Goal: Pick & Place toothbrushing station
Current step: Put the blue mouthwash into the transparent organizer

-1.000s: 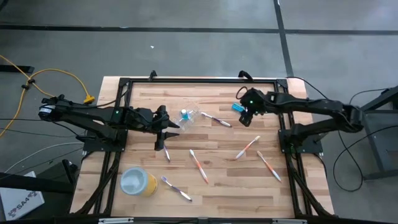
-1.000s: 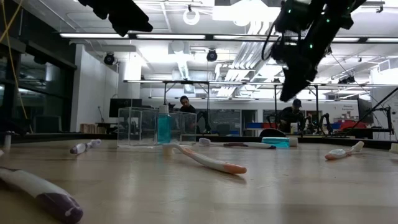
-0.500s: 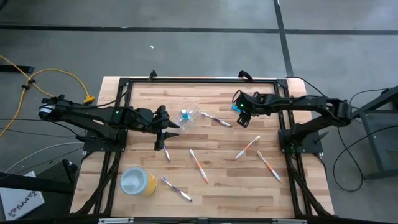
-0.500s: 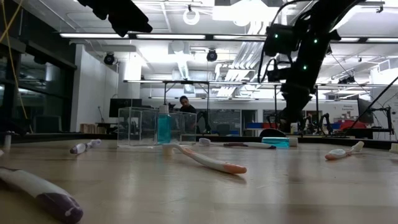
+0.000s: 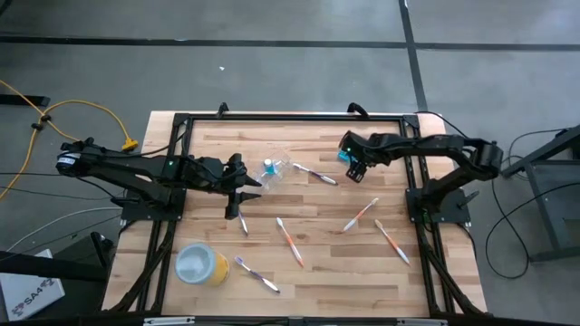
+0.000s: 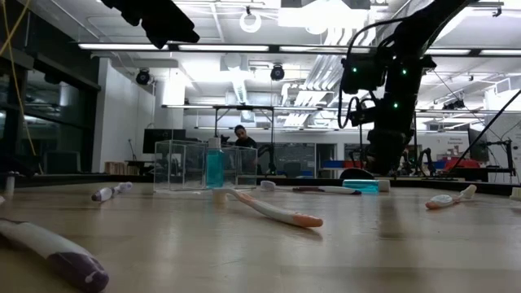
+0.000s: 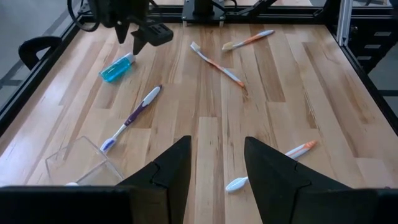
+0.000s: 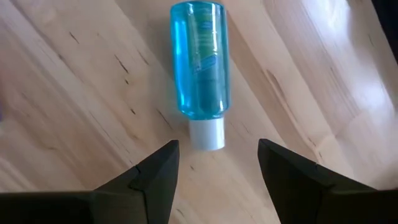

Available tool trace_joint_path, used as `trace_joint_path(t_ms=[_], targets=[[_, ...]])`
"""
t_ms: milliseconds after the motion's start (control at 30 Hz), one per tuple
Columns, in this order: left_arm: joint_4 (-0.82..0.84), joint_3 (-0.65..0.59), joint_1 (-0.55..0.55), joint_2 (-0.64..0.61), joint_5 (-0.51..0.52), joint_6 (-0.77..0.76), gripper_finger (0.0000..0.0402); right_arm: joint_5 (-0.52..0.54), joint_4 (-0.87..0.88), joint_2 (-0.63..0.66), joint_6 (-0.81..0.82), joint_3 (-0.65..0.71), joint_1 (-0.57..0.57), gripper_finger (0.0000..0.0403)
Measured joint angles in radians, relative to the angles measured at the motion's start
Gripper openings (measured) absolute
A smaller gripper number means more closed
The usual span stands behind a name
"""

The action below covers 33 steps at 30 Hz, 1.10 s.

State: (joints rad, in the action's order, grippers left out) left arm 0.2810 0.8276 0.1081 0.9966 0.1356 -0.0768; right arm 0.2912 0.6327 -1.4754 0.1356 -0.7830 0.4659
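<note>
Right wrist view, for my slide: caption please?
Open right gripper poised over a blue tube lying on the wooden table.

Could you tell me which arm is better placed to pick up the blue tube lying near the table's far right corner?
The right: its open right gripper hovers directly over the blue tube.

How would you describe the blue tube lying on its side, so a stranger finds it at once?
Start at the wooden table and go to its far right corner, where the right end effector hangs open. Directly below it lies the blue tube, flat on the wood. Unlike the other tube, standing in the clear cup, it lies alone.
</note>
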Motion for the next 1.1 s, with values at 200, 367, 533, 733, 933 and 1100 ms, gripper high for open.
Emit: trace_joint_path(t_ms=[200, 367, 533, 733, 933, 1100], targets=[[0.000, 0.000, 0.000, 0.000, 0.000, -0.001, 0.0143, -0.075, -0.005, 0.000, -0.018, 0.000, 0.054, 0.0210], [0.000, 0.000, 0.000, 0.000, 0.000, -0.003, 0.0143, -0.138, -0.025, 0.001, -0.035, 0.000, 0.082, 0.0210], [0.000, 0.000, 0.000, 0.000, 0.000, -0.003, 0.0143, -0.164, -0.037, 0.001, -0.036, 0.000, 0.094, 0.0210], [0.000, 0.000, 0.000, 0.000, 0.000, -0.003, 0.0143, -0.186, -0.039, -0.039, -0.036, 0.000, 0.093, 0.0210], [0.000, 0.000, 0.000, 0.000, 0.000, -0.003, 0.0143, -0.188, -0.078, -0.137, -0.055, -0.004, 0.093, 0.0210], [0.000, 0.000, 0.000, 0.000, -0.001, -0.003, 0.0143, -0.184, -0.096, -0.162, -0.071, -0.004, 0.093, 0.0210]])
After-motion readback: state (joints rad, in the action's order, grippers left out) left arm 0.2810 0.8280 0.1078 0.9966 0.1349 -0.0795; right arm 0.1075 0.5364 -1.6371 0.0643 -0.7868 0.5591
